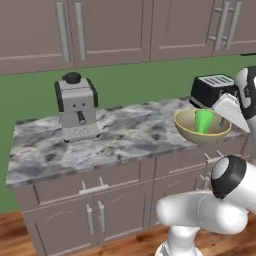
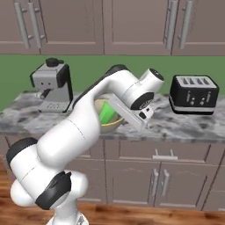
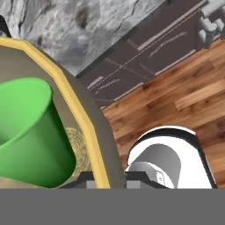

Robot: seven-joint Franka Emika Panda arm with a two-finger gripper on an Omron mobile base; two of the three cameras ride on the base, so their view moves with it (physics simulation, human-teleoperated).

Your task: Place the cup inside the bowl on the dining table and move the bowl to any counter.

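Here the cup [image 1: 203, 121] stands inside the bowl [image 1: 192, 132], over the worktop [image 1: 125, 132] edge; fingers [image 3: 86, 179] clamp the bowl's rim.

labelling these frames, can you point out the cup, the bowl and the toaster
cup [image 1: 203, 121], left base view, on its green side wall
bowl [image 1: 192, 131], left base view, on its tan outer wall
toaster [image 2: 194, 95], right base view, on its black front face

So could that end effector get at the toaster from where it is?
Probably not right now: the end effector seems to be gripping the bowl with the cup inside, so it is occupied, though the toaster stands unobstructed on the counter.
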